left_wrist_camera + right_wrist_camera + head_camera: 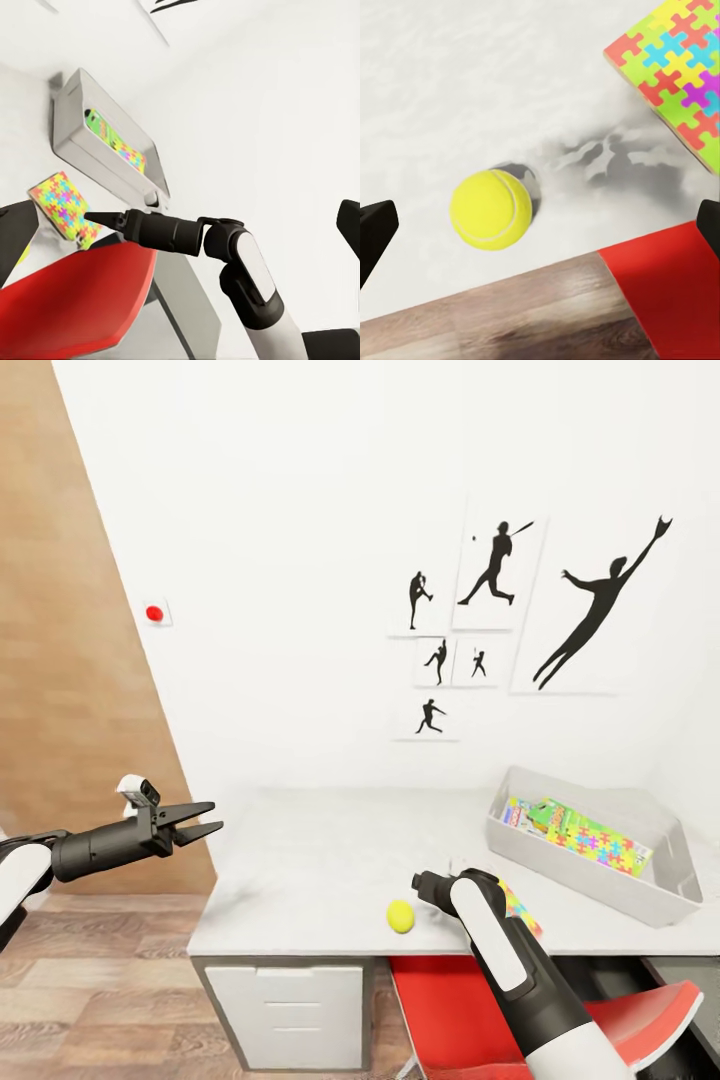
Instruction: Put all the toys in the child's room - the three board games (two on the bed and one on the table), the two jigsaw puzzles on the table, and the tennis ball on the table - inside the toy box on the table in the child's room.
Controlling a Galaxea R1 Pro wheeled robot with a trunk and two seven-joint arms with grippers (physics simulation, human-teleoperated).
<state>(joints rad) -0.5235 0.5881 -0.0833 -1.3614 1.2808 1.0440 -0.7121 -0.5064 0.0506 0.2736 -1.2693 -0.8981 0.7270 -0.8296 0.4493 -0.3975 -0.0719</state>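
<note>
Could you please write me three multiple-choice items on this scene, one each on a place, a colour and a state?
1. Where is the ball?
A. in the toy box
B. on the table near its front edge
C. on the floor

2. What colour is the chair under the table?
A. red
B. blue
C. green

3. How is the left gripper?
A. shut on the ball
B. shut on a puzzle
C. open, holding nothing

Key: 1 B, it lies on the pale top close to the front edge, outside the toy box. 2 A, its seat is bright red. 3 C, its fingers are spread in the air.
</note>
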